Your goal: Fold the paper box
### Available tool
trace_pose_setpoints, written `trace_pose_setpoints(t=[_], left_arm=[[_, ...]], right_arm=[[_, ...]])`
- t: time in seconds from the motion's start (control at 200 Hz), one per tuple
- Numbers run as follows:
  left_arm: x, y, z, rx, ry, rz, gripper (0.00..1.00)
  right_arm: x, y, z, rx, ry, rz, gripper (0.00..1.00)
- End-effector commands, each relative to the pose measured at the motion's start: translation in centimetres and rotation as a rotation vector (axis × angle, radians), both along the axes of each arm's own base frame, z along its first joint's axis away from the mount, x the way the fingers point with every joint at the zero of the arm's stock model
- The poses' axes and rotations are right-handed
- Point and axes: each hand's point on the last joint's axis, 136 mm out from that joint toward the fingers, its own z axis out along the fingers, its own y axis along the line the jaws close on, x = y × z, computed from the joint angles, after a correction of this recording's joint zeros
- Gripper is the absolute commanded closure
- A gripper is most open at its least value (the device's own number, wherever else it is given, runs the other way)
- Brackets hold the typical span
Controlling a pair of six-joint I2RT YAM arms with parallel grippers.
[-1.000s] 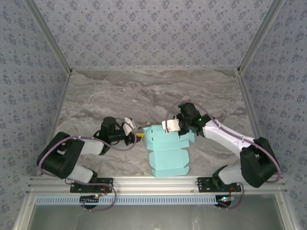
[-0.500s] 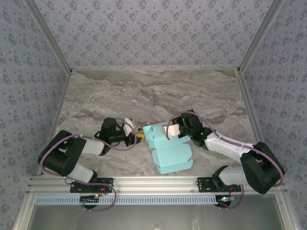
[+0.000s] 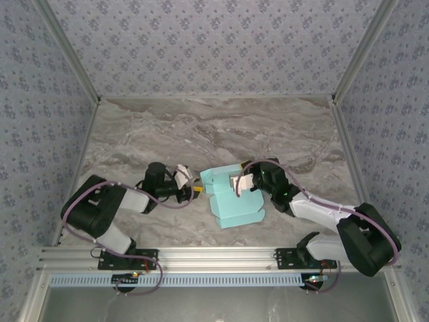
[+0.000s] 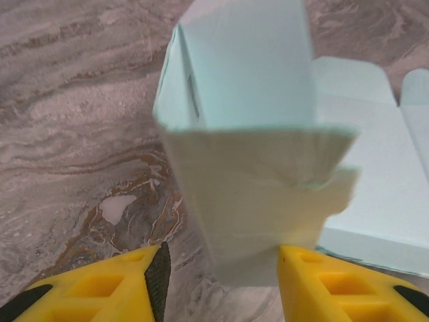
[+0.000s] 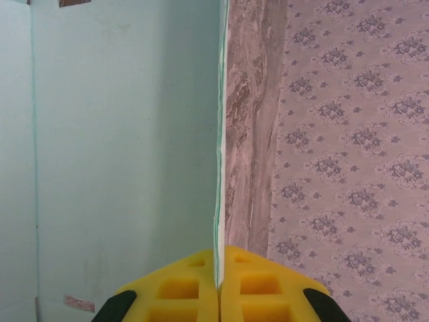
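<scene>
The pale aqua paper box [image 3: 234,200] lies partly folded in the middle of the marble table, one panel raised. My right gripper [image 3: 239,184] is shut on the thin edge of that raised panel [image 5: 127,134], the card pinched between the yellow fingers [image 5: 181,288]. My left gripper [image 3: 196,190] stands open at the box's left side. In the left wrist view a bent flap [image 4: 258,194] of the box hangs between the spread yellow fingers [image 4: 322,282], touching the right one, with the rest of the sheet [image 4: 375,181] lying flat behind.
The marble table [image 3: 167,131] is walled by patterned panels at the back and both sides [image 3: 214,47]. An aluminium rail [image 3: 214,258] runs along the near edge by the arm bases.
The right gripper has drawn the box panel toward the far side and folded it up; the sheet now looks shorter and more compact. The left gripper has barely moved beside the box.
</scene>
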Motion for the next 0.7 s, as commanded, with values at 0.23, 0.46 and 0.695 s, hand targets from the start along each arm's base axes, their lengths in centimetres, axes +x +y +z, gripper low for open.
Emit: trace_pose_setpoints(t=[0.23, 0.46, 0.695], left_arm=[[-0.1, -2.7, 2.5, -0.097, -0.099, -0.119, 0.62], [-2.8, -4.4, 2.1, -0.042, -0.118, -0.17, 0.67], [-1.6, -4.4, 1.5, -0.049, -0.11, -0.02, 0.72]], right_arm=[[-0.3, 0.3, 0.1, -0.034, -0.038, 0.016, 0.93], [-0.3, 0.3, -0.1, -0.035, -0.022, 0.007, 0.94], [-0.1, 0.5, -0.4, -0.038, -0.022, -0.005, 0.93]])
